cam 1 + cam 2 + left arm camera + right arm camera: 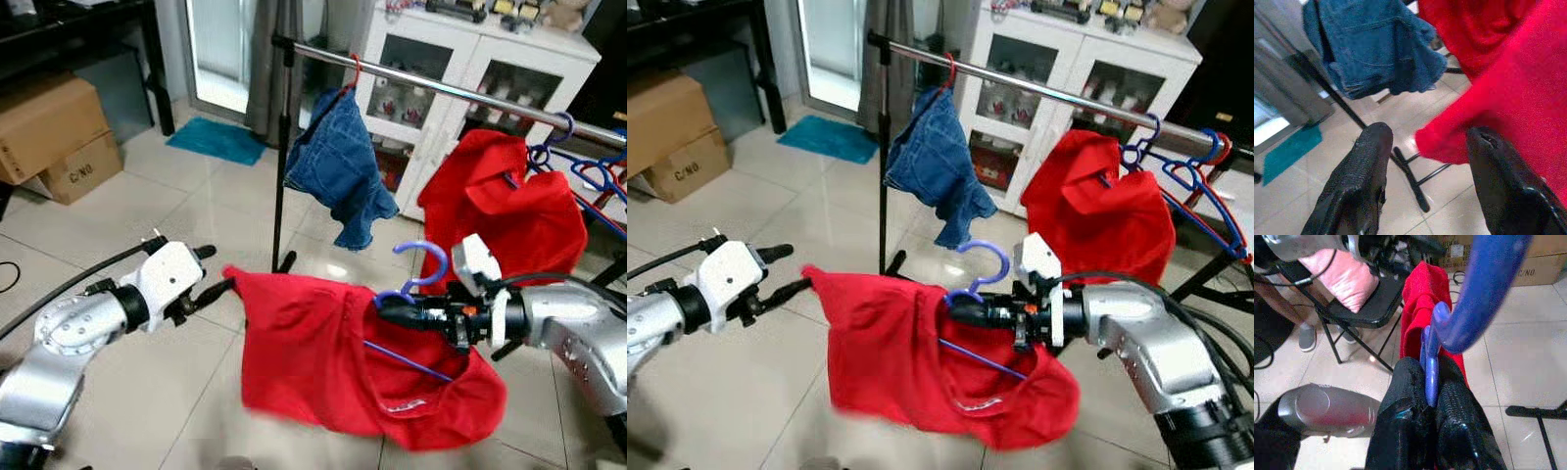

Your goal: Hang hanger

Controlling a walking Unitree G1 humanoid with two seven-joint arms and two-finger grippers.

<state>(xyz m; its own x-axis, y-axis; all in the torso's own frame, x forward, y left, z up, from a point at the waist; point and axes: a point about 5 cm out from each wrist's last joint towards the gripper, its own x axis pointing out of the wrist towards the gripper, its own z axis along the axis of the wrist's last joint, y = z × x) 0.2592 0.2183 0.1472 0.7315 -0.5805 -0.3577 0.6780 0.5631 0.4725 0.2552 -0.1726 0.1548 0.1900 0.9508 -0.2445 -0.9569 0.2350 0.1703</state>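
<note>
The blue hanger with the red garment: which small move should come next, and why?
Probably lift it toward the rail. The right gripper is shut on the blue hanger, its hook well below the rail; the left gripper, open, sits at the red garment's corner.

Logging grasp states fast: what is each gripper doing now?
Left gripper: open, at the red garment's corner.
Right gripper: shut on the blue hanger.

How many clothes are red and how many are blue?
Red clothes: 2, the red garment on the held blue hanger and the red garment hanging on the rail
Blue clothes: 1, the denim piece on the rail
Total: 3
</note>
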